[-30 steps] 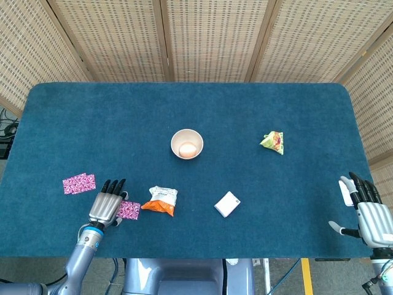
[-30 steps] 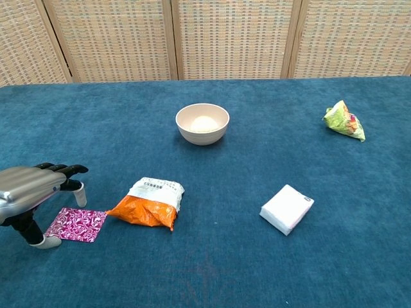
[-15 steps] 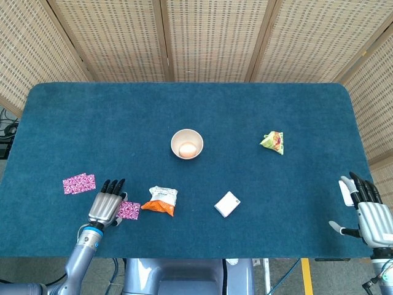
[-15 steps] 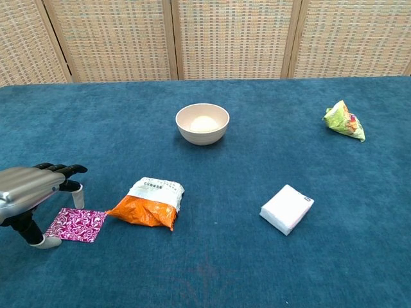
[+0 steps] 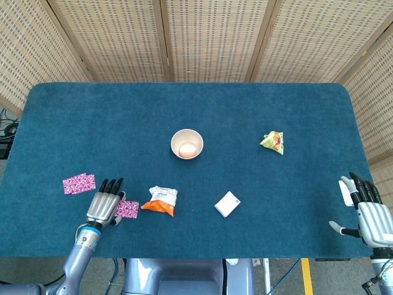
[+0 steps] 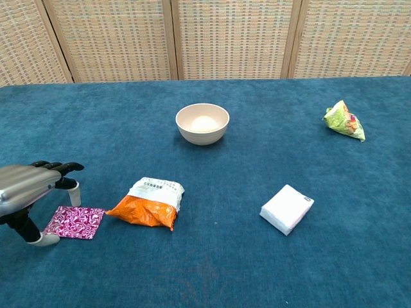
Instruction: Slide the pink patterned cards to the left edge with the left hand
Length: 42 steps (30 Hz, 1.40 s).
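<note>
On the blue table [image 5: 184, 104], three pink cards lie toward nine o'clock, the left hand over one.

At about eight o'clock two overlapping pink patterned cards lie flat. Just right of them the left hand [image 5: 103, 208] arches over a third pink card [image 6: 74, 222], fingertips [image 6: 72, 194] down at its edge, sliding it left. Next come an orange snack bag [image 5: 161, 201], a bowl [image 5: 186, 143] at centre, a white box [image 5: 227, 204], a green packet [image 5: 272, 142]. At four o'clock the right hand [image 5: 368, 212] hovers, fingers spread and empty.

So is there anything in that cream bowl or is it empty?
Not empty. The head view shows one pale, rounded, egg-like object lying inside the bowl; the chest view shows only a pale patch inside it. What it is, cannot tell.
</note>
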Available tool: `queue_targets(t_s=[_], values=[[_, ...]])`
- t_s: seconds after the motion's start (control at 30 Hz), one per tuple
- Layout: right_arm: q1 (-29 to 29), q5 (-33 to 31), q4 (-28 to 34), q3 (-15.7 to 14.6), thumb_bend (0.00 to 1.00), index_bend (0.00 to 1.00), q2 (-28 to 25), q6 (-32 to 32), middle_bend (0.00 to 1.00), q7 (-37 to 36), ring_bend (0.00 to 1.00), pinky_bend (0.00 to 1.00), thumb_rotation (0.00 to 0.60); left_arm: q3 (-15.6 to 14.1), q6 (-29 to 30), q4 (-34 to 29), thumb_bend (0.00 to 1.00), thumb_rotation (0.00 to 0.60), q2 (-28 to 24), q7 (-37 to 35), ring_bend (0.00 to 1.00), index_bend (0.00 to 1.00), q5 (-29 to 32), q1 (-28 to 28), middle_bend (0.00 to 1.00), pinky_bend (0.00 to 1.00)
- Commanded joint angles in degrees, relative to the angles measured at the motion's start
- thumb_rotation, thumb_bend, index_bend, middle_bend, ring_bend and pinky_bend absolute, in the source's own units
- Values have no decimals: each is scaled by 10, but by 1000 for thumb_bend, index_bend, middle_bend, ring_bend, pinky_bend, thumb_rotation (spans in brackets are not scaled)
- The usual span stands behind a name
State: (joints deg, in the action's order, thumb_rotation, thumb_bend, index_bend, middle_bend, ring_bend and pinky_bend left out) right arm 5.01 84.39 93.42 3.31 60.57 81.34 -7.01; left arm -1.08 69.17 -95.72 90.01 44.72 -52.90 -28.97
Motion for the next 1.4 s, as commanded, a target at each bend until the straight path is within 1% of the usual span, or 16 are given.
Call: queue_targets(t_s=[0.03, 0.33, 0.57, 0.97, 1.2, 1.4], values=[[0, 0, 0, 0, 53, 0, 0, 1, 0, 1, 0, 0, 600, 0, 1, 0, 278, 600, -2, 0, 0, 434, 0, 1, 0, 0], [-1, 0, 2, 0, 53, 0, 0, 0, 0, 2, 0, 0, 600, 4, 4, -2, 279, 600, -12, -4, 0, 435, -1, 4, 0, 0], [0, 0, 2, 0, 53, 0, 0, -1, 0, 2, 0, 0, 600, 18, 9, -4, 276, 600, -32, -16, 0, 435, 7, 7, 0, 0], [0, -1, 3, 0, 53, 0, 2, -1, 0, 9, 0, 0, 600, 60, 9, 21, 253, 600, -71, -58, 0, 435, 40, 10, 0, 0], [0, -3, 3, 1, 53, 0, 2, -2, 0, 9, 0, 0, 600, 86, 1, 49, 252, 600, -85, -74, 0, 435, 78, 9, 0, 0], [0, -3, 3, 0, 53, 0, 2, -3, 0, 10, 0, 0, 600, 95, -13, 80, 244, 600, -90, -79, 0, 435, 111, 9, 0, 0]])
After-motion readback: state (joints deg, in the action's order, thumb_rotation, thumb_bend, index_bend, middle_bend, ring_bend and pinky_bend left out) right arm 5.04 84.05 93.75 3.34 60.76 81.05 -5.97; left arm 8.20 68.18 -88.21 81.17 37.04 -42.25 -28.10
